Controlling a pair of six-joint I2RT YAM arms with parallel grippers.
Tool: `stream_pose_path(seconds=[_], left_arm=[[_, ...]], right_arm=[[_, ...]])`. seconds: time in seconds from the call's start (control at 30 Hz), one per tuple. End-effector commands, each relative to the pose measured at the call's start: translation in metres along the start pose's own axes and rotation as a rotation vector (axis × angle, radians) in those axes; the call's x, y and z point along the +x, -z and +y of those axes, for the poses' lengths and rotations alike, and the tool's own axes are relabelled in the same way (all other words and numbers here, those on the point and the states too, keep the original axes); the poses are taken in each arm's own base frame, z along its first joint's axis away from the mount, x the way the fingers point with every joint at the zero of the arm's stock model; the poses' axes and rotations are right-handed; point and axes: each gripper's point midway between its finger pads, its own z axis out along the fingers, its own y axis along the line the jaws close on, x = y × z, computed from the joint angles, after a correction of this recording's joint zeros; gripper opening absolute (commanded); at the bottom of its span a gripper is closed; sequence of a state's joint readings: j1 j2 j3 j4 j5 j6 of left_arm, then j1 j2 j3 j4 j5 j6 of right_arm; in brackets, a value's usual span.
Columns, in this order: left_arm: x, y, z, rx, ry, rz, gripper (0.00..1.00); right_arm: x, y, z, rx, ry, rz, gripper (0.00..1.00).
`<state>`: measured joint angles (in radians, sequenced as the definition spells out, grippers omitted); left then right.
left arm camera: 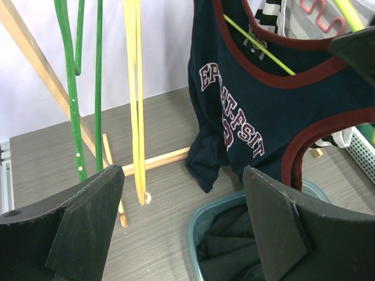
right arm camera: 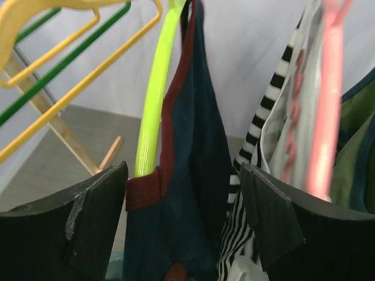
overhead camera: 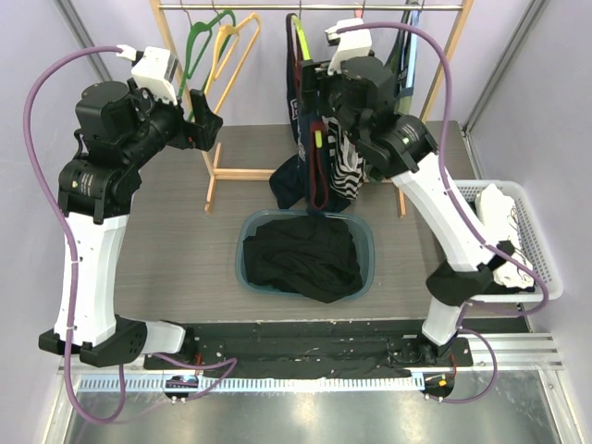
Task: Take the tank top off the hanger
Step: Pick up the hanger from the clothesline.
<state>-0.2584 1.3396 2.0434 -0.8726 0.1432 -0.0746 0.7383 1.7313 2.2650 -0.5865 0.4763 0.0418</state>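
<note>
The tank top (overhead camera: 294, 183) hangs full length from the lime hanger (right arm camera: 153, 99) on the wooden rack (overhead camera: 451, 55), top centre of the overhead view. Its long axis runs straight down, and its hem is low, near the teal basin (overhead camera: 248, 264).

My right gripper (right arm camera: 183, 175) is right at it. In the right wrist view the maroon-edged strap and the hanger's arm rise between the two fingers, closer to the frame-left one. The fingers stand wide apart, clamped on nothing. The right arm is much the nearer, and I judge the next move is to close on the strap alone, not the hanger.

My left gripper (left arm camera: 181, 193), fingers also spread and empty, sits well off to the left by the empty green hanger (left arm camera: 73, 88) and yellow hanger (left arm camera: 137, 88), facing the shirt's front.

The basin holds a heap of black clothes (overhead camera: 305, 259). The white basket (overhead camera: 538, 227) at the right edge holds white items (overhead camera: 495, 208).
</note>
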Motion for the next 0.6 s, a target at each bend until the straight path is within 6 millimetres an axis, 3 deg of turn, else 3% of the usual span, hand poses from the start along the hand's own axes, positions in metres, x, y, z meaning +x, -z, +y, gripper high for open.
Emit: stream_pose_path(seconds=[0.0,0.2,0.4,0.43,0.5,0.53,0.57], left_arm=[[-0.012,0.009,-0.001,0.008,-0.009,-0.042,0.87],[-0.012,0.010,-0.002,0.008,-0.011,-0.042,0.87],[-0.011,0.009,-0.002,0.014,-0.003,-0.039,0.87],[-0.011,0.009,-0.002,0.014,-0.003,-0.039,0.87],[-0.008,0.008,-0.002,0.012,-0.002,-0.033,0.87],[-0.007,0.009,-0.002,0.010,-0.003,-0.032,0.87],[-0.007,0.009,-0.001,0.006,-0.004,-0.030,0.87]], right_arm=[[0.014,0.005,-0.001,0.001,0.032,0.110,0.85],[0.037,0.005,-0.001,0.005,0.047,0.188,0.78],[0.048,0.004,-0.001,0.011,0.061,0.225,0.54],[0.045,0.004,-0.002,0.015,0.058,0.216,0.42],[0.041,0.001,-0.002,0.019,0.060,0.203,0.29],[0.038,0.000,-0.001,0.016,0.056,0.191,0.13],[0.036,-0.001,0.000,0.015,0.058,0.183,0.06]])
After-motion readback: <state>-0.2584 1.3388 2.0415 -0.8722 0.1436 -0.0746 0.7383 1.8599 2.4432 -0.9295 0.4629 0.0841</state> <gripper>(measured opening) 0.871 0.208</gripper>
